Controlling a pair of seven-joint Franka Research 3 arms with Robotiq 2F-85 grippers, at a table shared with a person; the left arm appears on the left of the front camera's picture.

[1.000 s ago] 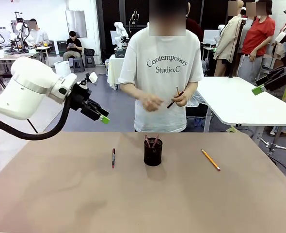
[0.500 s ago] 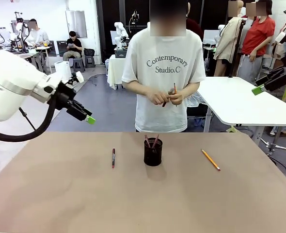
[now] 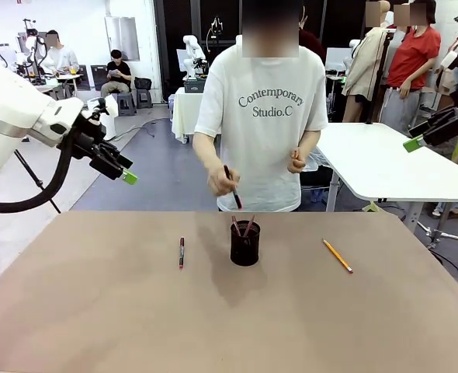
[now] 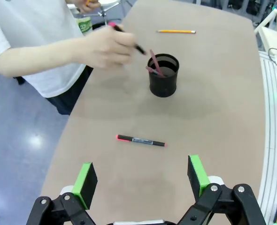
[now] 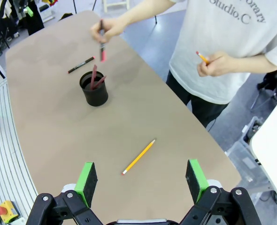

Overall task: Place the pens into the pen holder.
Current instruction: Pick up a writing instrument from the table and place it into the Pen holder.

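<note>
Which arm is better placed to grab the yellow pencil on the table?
Right. The pencil lies right of the pen holder, ahead of the open right claw; the left claw hangs far left.

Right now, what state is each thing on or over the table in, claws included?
Pen holder: upright, two pens standing in it.
Red-and-black pen: lying flat on the table, left of the holder.
Yellow pencil: lying flat, right of the holder.
Dark pen: held in the person's hand above the holder.
Orange pencil: held in the other hand.
Left claw: open, empty.
Right claw: open, empty.
</note>
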